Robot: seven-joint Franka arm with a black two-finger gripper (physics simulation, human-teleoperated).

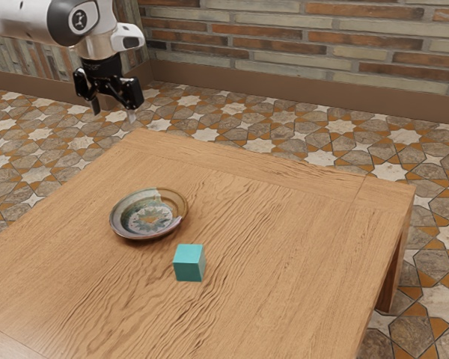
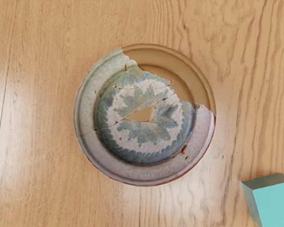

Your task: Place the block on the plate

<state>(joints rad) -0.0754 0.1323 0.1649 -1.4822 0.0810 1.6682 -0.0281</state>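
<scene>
While one gripper (image 1: pixel 114 114) hovers, spread wide | one teal block (image 1: pixel 188 263), one round plate (image 1: pixel 148 219), one table (image 1: pixel 284 247) | block upright, axes about equal, one side facing exterior camera

I see wooden table (image 1: pixel 284 247), grain dark and wavy. Star-patterned tile floor (image 1: pixel 438 299) below and around table. Table leg (image 1: pixel 391 280) under corner. Beyond table, I make out brown baseboard (image 1: pixel 284 88), multicolored brick wall (image 1: pixel 284 46).

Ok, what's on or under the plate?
On the plate: nothing but its own pattern and cracks; the block sits beside it. Its base hides whatever lies directly underneath.
</scene>
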